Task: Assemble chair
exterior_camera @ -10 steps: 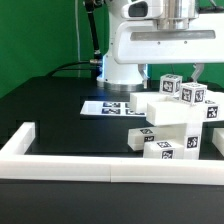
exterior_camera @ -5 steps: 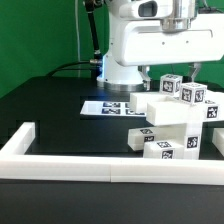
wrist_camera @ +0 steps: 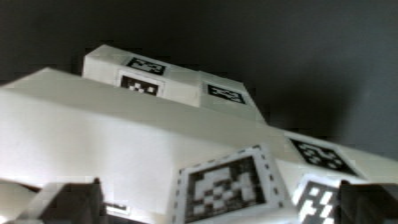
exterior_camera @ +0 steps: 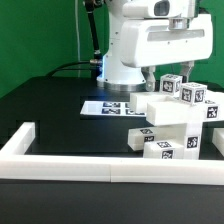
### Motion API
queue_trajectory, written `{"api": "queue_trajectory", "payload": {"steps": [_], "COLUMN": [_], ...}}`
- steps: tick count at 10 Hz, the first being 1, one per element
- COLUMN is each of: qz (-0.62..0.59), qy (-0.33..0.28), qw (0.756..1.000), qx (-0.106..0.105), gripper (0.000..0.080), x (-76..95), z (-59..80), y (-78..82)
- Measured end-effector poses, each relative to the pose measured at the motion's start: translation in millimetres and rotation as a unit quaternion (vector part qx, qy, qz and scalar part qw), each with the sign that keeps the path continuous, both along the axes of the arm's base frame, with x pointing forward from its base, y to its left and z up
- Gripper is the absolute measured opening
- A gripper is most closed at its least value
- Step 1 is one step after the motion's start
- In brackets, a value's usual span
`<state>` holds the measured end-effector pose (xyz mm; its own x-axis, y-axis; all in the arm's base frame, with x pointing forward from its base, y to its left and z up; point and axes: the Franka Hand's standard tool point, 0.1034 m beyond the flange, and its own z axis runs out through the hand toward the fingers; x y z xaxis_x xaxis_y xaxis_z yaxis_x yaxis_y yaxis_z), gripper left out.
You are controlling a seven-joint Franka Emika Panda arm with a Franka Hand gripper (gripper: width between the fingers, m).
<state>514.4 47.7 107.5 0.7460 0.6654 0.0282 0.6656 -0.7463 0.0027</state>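
Observation:
The chair pieces [exterior_camera: 176,126] are chunky white blocks with black-and-white tags, stacked together at the exterior view's right, with a small tagged cube [exterior_camera: 172,87] on top at the back. My gripper [exterior_camera: 170,76] hangs just above the stack with its fingers apart and holds nothing. In the wrist view the white blocks [wrist_camera: 125,130] fill the lower part of the picture. A tagged block face [wrist_camera: 226,183] lies between my two dark fingertips [wrist_camera: 71,203]. The gripper [wrist_camera: 222,208] is open there too.
A long low white border rail [exterior_camera: 100,168] runs along the table's front and turns back at the exterior view's left [exterior_camera: 20,140]. The marker board [exterior_camera: 105,106] lies flat behind the pieces. The robot base [exterior_camera: 118,65] stands at the back before a green screen.
The hand has turned above the stack. The white pieces have not moved.

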Motion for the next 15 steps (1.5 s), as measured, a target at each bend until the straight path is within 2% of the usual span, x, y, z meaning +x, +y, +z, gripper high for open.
{"api": "queue_trajectory", "payload": {"steps": [3, 4, 5, 6, 8, 12, 15], "qz": [0.038, 0.038, 0.031, 0.023, -0.007, -0.144, -0.272], "qy": [0.0, 0.0, 0.0, 0.0, 0.001, 0.003, 0.005], "qw": [0.999, 0.999, 1.0, 1.0, 1.0, 0.99, 0.962], "qx": [-0.004, -0.004, -0.004, -0.004, -0.003, 0.0, 0.003], "gripper": [0.0621, 0.0444, 0.0444, 0.0265, 0.0269, 0.0269, 0.0271], "x": [-0.1, -0.2, -0.3, -0.3, -0.3, -0.6, -0.9], "z": [-0.1, -0.2, -0.2, -0.2, -0.3, -0.8, -1.0], "y": [-0.9, -0.9, -0.9, -1.1, -1.1, -1.0, 0.5]}}
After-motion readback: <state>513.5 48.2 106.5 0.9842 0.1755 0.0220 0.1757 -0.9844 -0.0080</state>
